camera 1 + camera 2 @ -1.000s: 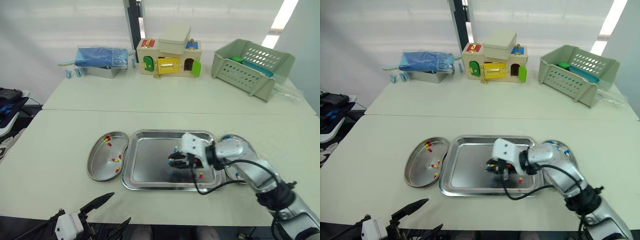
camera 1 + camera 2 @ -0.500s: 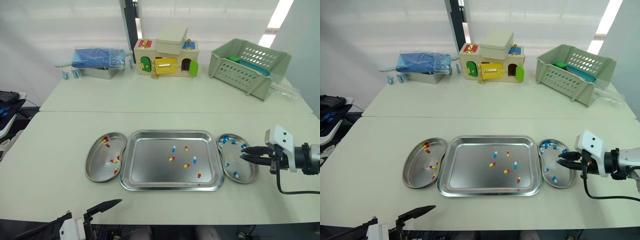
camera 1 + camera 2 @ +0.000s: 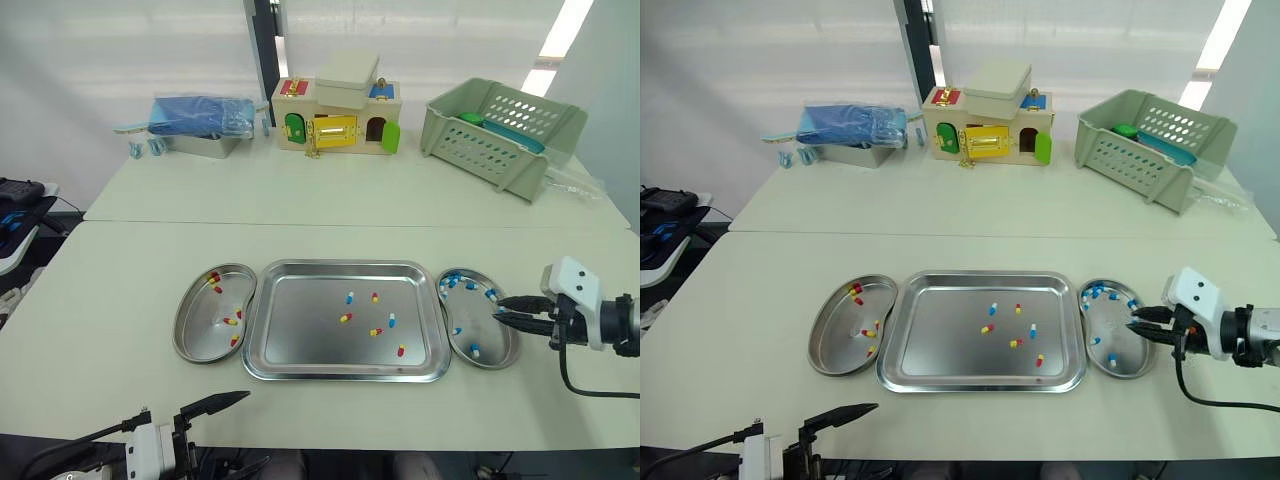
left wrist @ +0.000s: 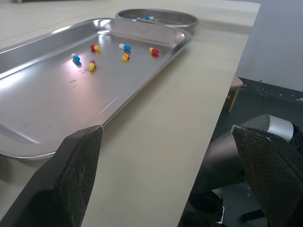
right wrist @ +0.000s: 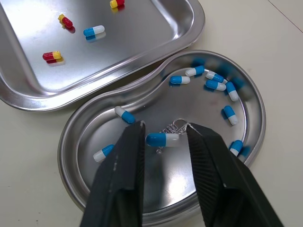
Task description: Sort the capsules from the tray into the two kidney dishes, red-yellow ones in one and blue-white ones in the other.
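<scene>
Capsules (image 3: 376,331) are still left in the tray: six are counted, four red-yellow and two blue-white. Nearest, at the table's front edge, the left gripper (image 4: 165,132) is held idle, its fingers spread wide with nothing between them. Beyond it, the tray (image 3: 300,335) is flanked by the left kidney dish (image 3: 195,335), where a few red-yellow ones lie, and the right kidney dish (image 3: 492,357), where the blue-white ones are gathered. A second ago the right gripper (image 5: 164,125) was bent over the middle of the tray. It has since been carried out over the right kidney dish, and its fingers are parted, with a blue-white capsule (image 5: 162,139) seen between them, still above the dish floor. One more delivery is thus judged nearly done, and then a return to the tray is called for. Farther back, a wooden latch box (image 3: 338,112) and a green basket (image 3: 500,130) are set.
</scene>
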